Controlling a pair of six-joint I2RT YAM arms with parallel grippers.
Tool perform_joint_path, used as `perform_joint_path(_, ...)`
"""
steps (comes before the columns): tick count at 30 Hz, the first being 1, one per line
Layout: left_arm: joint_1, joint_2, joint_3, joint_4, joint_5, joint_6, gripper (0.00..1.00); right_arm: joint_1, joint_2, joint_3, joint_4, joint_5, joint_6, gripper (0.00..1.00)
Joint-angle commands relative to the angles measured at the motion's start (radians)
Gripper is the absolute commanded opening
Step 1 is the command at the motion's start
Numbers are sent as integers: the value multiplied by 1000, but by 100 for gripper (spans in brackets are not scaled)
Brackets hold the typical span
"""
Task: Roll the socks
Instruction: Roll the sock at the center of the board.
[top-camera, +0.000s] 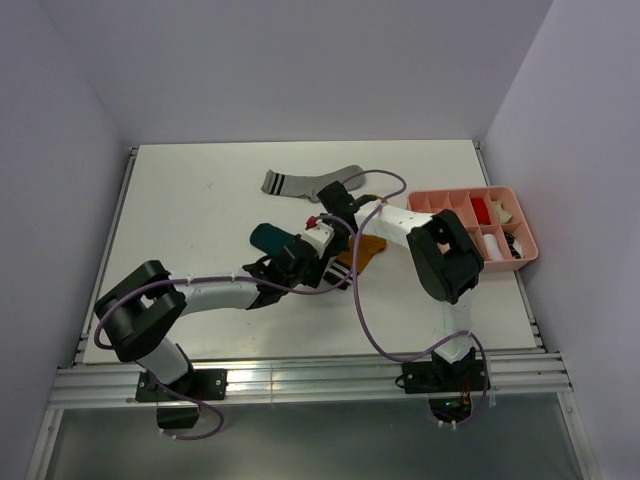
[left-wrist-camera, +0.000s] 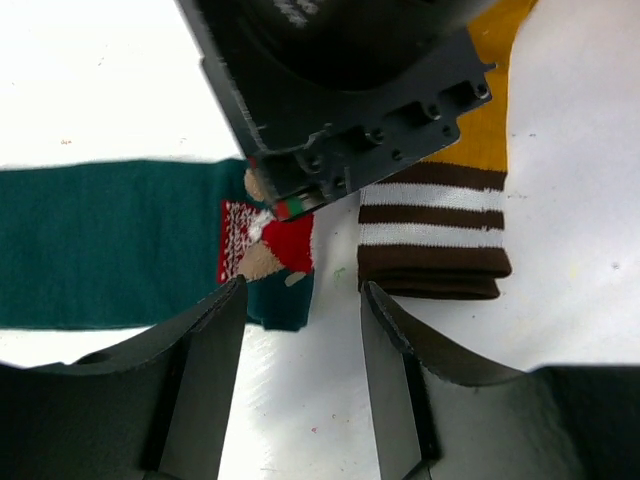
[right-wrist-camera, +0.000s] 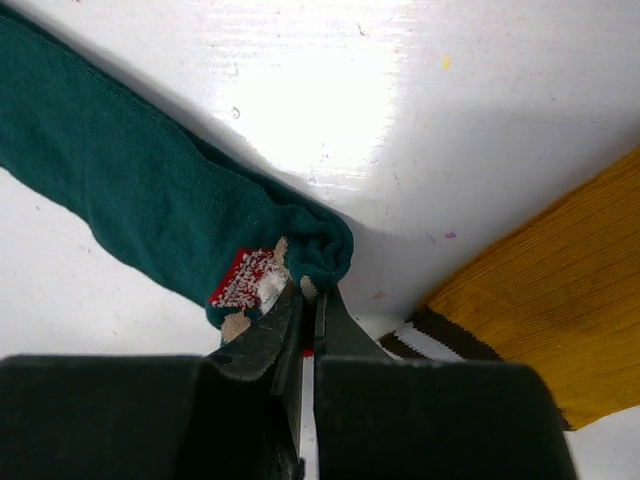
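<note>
No sock looks rolled yet: your right gripper (right-wrist-camera: 308, 298) pinches the teal sock (right-wrist-camera: 130, 190), your left gripper (left-wrist-camera: 302, 292) is spread, the grey sock (top-camera: 305, 184) and mustard sock (left-wrist-camera: 485, 130) wait.

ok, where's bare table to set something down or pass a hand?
Free: the left half of the table, left of the grey sock and teal sock; also the far strip behind the pink tray. Crowded: centre, where the open left claw and the right claw, shut on the teal sock, meet beside the mustard sock.
</note>
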Motion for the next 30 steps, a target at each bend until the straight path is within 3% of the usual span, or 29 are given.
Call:
perform_joint_path(1,-16,22,38,35,-52,56,54,9,49,-11,-75,-12,5,0)
perform_joint_path(17,-57,153,25,-11,-179,12,52,9,57,-35,-55,-41,15,0)
perform_joint_path(30,-86,159,11,-46,-207,-44,30,7,22,-74,36,-115,31,0)
